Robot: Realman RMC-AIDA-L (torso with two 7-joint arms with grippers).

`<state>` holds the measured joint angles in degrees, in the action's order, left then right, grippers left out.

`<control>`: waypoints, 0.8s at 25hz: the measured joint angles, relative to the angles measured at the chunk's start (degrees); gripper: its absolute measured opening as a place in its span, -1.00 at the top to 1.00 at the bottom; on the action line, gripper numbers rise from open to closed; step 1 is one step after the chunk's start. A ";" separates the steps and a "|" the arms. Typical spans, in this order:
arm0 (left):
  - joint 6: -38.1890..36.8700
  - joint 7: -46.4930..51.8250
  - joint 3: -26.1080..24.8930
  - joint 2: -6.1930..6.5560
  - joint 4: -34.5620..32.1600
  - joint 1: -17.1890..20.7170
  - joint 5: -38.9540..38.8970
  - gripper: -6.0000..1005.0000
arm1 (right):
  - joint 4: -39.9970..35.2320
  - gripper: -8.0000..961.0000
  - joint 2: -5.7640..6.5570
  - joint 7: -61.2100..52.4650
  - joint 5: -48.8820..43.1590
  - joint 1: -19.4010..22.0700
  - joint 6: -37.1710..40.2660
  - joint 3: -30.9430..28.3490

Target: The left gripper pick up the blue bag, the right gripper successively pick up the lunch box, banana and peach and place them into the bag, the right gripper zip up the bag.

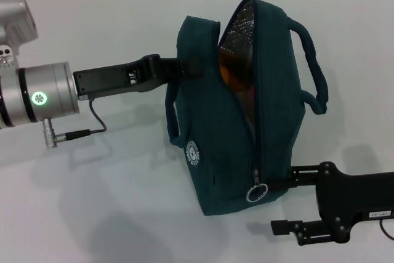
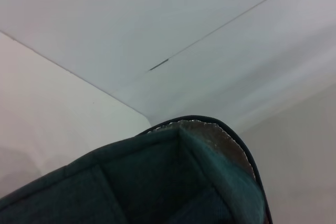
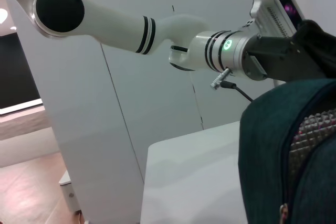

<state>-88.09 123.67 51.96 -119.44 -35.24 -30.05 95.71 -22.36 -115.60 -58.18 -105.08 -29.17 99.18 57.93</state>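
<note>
while left tool (image 1: 184, 66) grips blue bag (image 1: 215, 146), right tool (image 1: 284, 204) spread open beside zip (image 1: 256, 191), bag unzipped

The blue bag (image 1: 234, 133) stands mid-worktop (image 1: 111, 214), blocking the straight line between the two arms. Its mouth gapes only along the upper part — a narrow wedge already taken up by orange and pink contents against the shiny lining. The left gripper (image 1: 175, 68) occupies the bag's left shoulder; the right gripper (image 1: 289, 204) sits just beside the low right corner, near the zip (image 1: 256, 193) ring pull. A handle (image 1: 313, 69) loops out at the right. Bare worktop lies front-left and behind.
</note>
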 joint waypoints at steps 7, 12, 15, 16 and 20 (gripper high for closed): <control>0.07 0.05 -0.02 0.00 0.00 0.00 -0.03 0.88 | 0.61 -0.41 -0.25 0.00 -0.21 -0.16 -0.36 0.01; 0.11 0.15 -0.02 -0.08 0.00 0.03 -0.07 0.88 | 0.96 -0.41 -0.53 0.00 0.07 -0.34 -0.68 0.08; 0.12 0.16 0.03 -0.09 0.00 0.10 -0.08 0.88 | 2.15 -0.41 -0.62 0.00 0.25 -0.96 -1.23 0.09; 0.12 0.19 0.06 -0.09 0.00 0.13 -0.09 0.88 | 2.90 -0.41 -0.62 0.00 0.30 -1.40 -1.47 0.08; 0.06 0.30 0.19 -0.09 0.00 0.24 -0.10 0.88 | 5.48 -0.41 -0.61 0.00 0.73 -2.91 -1.78 0.08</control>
<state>-88.04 123.97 52.15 -119.53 -35.25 -29.81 95.61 -16.88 -116.21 -58.18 -104.35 -32.08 97.40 58.01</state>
